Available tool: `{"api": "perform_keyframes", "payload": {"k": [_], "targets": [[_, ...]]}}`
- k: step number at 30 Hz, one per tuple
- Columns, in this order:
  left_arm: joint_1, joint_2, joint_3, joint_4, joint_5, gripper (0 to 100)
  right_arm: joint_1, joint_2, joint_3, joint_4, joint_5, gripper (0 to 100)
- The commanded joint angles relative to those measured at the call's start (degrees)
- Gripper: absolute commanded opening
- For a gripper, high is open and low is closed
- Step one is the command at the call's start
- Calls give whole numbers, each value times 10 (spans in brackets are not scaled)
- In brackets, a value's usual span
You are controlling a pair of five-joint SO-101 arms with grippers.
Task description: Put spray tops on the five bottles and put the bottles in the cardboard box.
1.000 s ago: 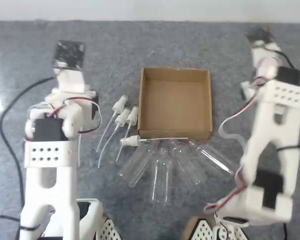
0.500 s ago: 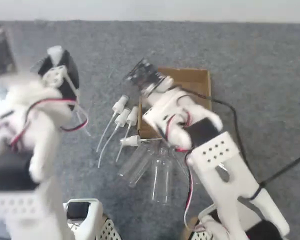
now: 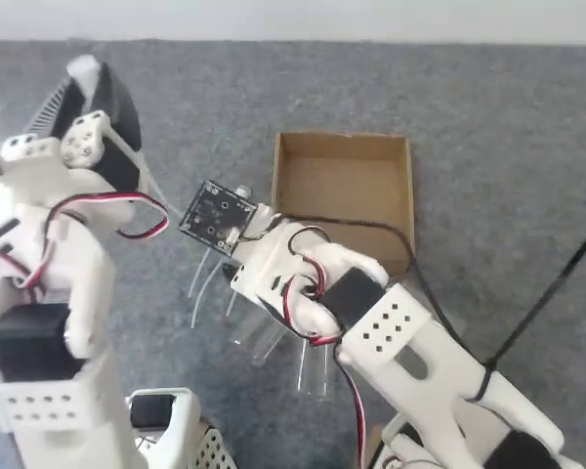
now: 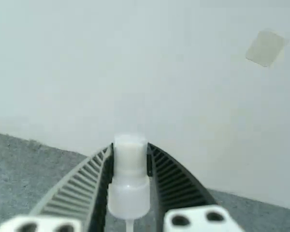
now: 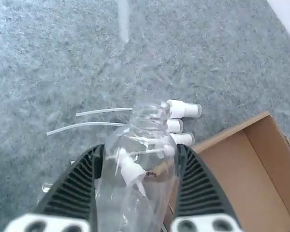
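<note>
My left gripper (image 4: 129, 150) is shut on a white spray top (image 4: 129, 181), held up in front of the pale wall. From the high camera that gripper (image 3: 86, 70) stands raised at the far left. My right gripper (image 5: 140, 151) is shut on a clear bottle (image 5: 137, 159), neck pointing away, above the carpet left of the cardboard box (image 5: 241, 159). Three spray tops (image 5: 182, 109) lie side by side beneath it, and a further one shows through the bottle. The right arm's wrist (image 3: 215, 215) reaches across next to the box (image 3: 342, 195). Clear bottles (image 3: 317, 363) lie in front of the box.
Grey carpet covers the table. Thin dip tubes (image 3: 200, 278) of the lying spray tops trail toward the near side. A black cable (image 3: 552, 283) crosses the right side. The arm bases (image 3: 166, 430) stand at the near edge.
The right arm swung from the far right across the box to its left side. The left arm rose and turned toward the far left.
</note>
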Motion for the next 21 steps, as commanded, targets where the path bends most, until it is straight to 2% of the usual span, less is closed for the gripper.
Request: {"api": "perform_keyframes", "payload": {"k": [1, 5, 10, 15, 21], "targets": [[0, -6, -4, -29, 10, 11, 6, -58, 50, -79, -8, 6], [10, -5, -1, -27, 19, 11, 6, -117, 136, -160, -30, 6], [47, -5, 46, -32, 18, 11, 5, -189, 173, -164, -33, 6], [60, -6, 95, -71, 19, 11, 5, -222, 193, -162, -34, 6], [61, -7, 73, -70, 20, 11, 5, -223, 193, -161, -34, 6]]}}
